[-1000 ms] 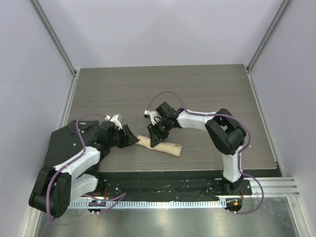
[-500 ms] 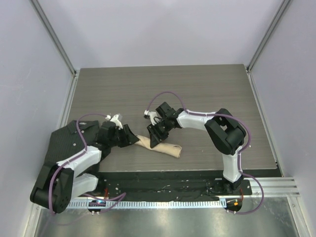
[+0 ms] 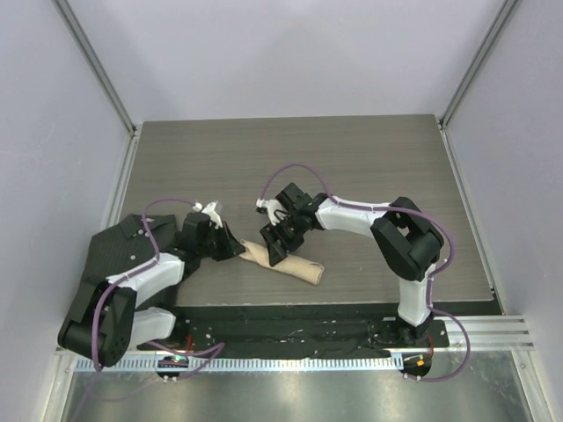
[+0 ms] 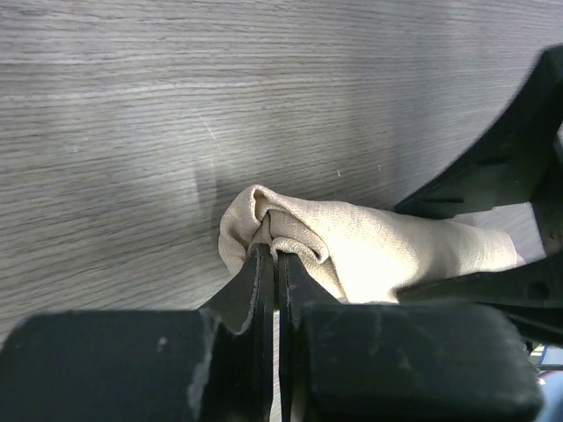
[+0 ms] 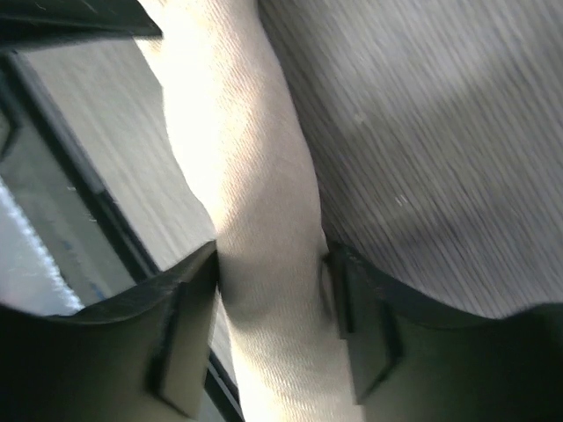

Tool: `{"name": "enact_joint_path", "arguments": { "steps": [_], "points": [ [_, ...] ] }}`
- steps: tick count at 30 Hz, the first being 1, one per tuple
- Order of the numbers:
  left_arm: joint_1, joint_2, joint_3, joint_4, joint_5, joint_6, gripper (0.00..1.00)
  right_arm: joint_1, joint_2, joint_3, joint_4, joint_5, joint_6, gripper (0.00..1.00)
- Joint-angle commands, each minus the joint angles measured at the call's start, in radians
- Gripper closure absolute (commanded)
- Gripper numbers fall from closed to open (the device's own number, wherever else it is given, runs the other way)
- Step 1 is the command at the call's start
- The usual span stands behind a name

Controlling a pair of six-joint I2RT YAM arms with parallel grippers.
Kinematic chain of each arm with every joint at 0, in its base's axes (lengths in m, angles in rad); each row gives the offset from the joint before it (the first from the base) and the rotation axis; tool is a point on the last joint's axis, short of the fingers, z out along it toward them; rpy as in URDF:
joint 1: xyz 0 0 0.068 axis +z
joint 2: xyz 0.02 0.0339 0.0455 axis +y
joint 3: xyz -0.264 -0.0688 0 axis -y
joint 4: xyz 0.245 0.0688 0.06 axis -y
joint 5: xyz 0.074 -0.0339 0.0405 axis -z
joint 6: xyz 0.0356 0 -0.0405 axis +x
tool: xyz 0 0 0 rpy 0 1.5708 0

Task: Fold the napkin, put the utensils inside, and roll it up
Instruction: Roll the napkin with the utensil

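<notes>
The beige napkin (image 3: 288, 262) lies rolled into a short tube near the table's front edge, also seen in the left wrist view (image 4: 378, 255) and the right wrist view (image 5: 255, 193). My left gripper (image 3: 239, 251) (image 4: 274, 257) is shut, its tips pressed against the crumpled left end of the roll; a thin fold of cloth is most likely pinched between the jaws. My right gripper (image 3: 277, 249) (image 5: 273, 264) straddles the roll near its middle, open, one finger touching the cloth and the other a hair off it. The utensils are hidden.
A dark ribbed cloth (image 3: 114, 251) lies at the left under my left arm. The wood-grain table (image 3: 352, 158) stretches behind the roll. A dark strip (image 3: 308, 309) marks the front edge just below it. Walls enclose three sides.
My left gripper's jaws have gone from half open to shut at the roll's left end. My right gripper's fingers have spread a little wider around the roll.
</notes>
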Motion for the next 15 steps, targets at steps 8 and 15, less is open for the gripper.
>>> {"name": "enact_joint_path", "arguments": {
  "steps": [8,15],
  "points": [
    [0.001,0.135,0.185,-0.304,-0.012,-0.018,1.00,0.203,-0.259,-0.101,0.072,0.586,-0.116,0.27],
    [0.001,0.176,0.234,-0.361,0.002,-0.024,1.00,0.282,-0.250,-0.148,0.151,0.685,-0.170,0.24]
  ]
}}
